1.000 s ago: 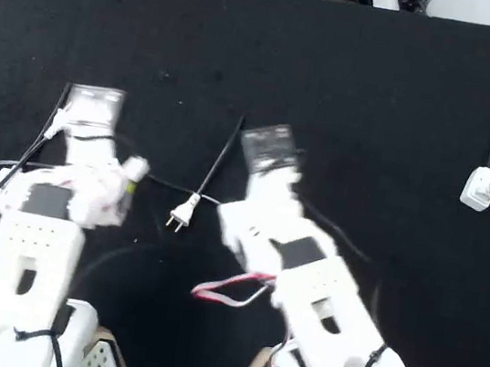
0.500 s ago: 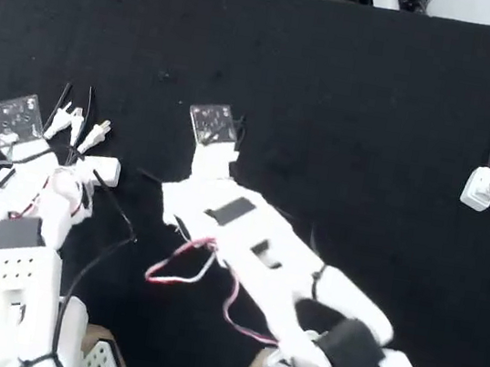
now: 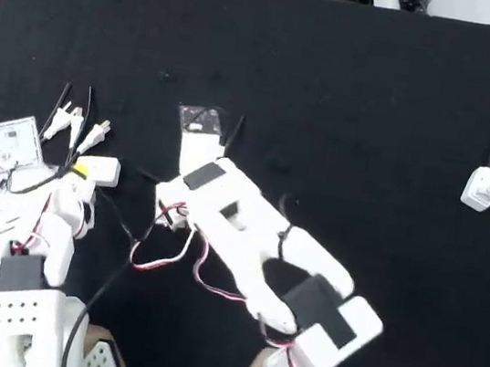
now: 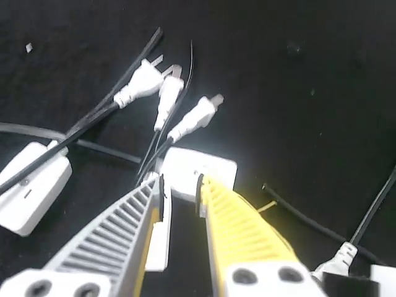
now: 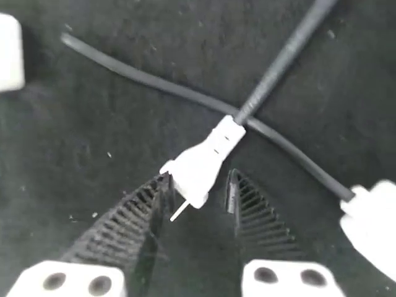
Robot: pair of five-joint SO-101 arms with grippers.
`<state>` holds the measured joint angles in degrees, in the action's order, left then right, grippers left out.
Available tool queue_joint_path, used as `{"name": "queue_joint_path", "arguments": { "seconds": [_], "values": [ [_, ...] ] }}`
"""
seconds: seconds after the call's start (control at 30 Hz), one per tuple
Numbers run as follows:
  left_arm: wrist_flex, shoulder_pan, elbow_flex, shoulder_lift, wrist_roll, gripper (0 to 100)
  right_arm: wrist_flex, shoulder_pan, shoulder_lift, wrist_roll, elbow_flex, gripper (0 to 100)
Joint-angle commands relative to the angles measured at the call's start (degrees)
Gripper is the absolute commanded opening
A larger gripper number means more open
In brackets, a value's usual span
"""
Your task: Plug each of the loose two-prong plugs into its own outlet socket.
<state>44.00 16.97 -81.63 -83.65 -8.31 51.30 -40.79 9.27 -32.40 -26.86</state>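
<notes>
Three white two-prong plugs (image 4: 139,80) (image 4: 168,93) (image 4: 198,114) lie side by side on black cords; the high view has them at the left (image 3: 74,121). A white outlet socket (image 4: 198,174) sits just past my left gripper (image 4: 179,185), whose grey and yellow fingers stand slightly apart with nothing between them. A fourth white plug (image 5: 201,164) lies on the cloth between the tips of my open right gripper (image 5: 198,185), prongs toward the camera. In the high view the right arm (image 3: 223,208) covers that plug.
A second white socket (image 4: 31,189) lies close to the left arm. Another socket with a black cord (image 3: 479,189) sits far right. Black cords (image 5: 185,93) cross beneath the right gripper. Black cloth (image 3: 362,81) covers the table.
The right arm swung left and now lies over the single plug. The left arm swung left and drew back, uncovering the three plugs and the socket.
</notes>
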Motion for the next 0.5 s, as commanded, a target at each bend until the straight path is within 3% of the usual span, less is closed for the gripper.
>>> {"name": "queue_joint_path", "arguments": {
  "seconds": [0.0, 0.23, 0.3, 0.33, 0.47],
  "values": [
    [-0.4, -0.5, -1.1, -5.6, -0.2, 11, -1.6, -0.4, 4.0, -0.7, 3.7, 14.2],
    [3.6, -0.6, -0.9, -10.2, -0.2, 11, 6.0, -0.3, 6.5, 0.0, 12.9, 12.9],
    [3.7, -0.6, -1.2, -10.4, -0.2, 11, 7.0, -0.3, 6.1, 0.4, 13.1, 6.5],
    [3.8, -0.6, -1.2, -10.4, -0.2, 11, 7.1, -0.3, 5.7, 1.5, 13.1, 1.1],
    [3.8, -0.6, -1.2, -10.4, -0.2, 11, 7.2, -0.4, 2.2, 7.4, 10.0, 1.1]
  ]
}}
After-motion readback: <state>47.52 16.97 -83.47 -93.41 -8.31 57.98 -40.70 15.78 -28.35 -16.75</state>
